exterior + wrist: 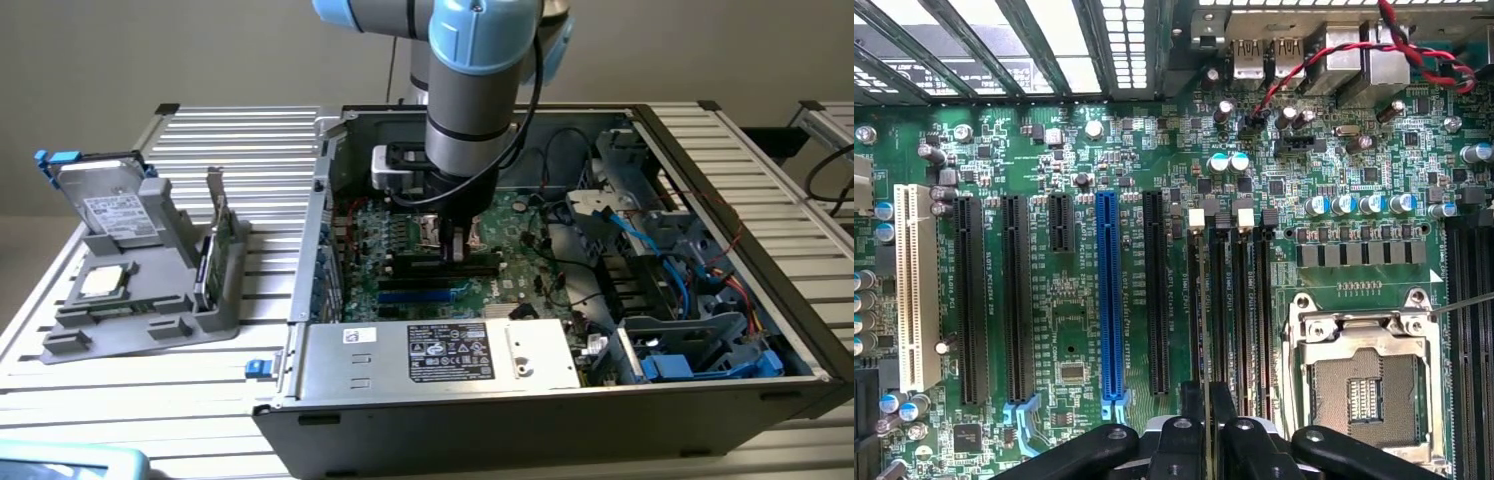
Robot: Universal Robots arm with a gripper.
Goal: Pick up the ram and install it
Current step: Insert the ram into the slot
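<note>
The ram (211, 235), a thin dark-green stick, is in my gripper; a card with a metal bracket stands in the grey holder (147, 335) at the exterior view's left, outside the computer case. My gripper (461, 250) hangs inside the open case above the green motherboard, holding the ram. In the wrist view the gripper (1209, 400) is closed on the ram, whose thin edge shows between its black fingers (1194, 410). They hold the ram at one of the black memory slots (1229, 300), about midway along it.
The holder also carries a grey drive with blue tabs (114, 205) and a square silver processor chip (100, 282). The empty processor socket (1364, 375) lies beside the memory slots. Blue and black cables (667, 260) crowd the case's right side. A labelled metal box (447, 352) fills its front.
</note>
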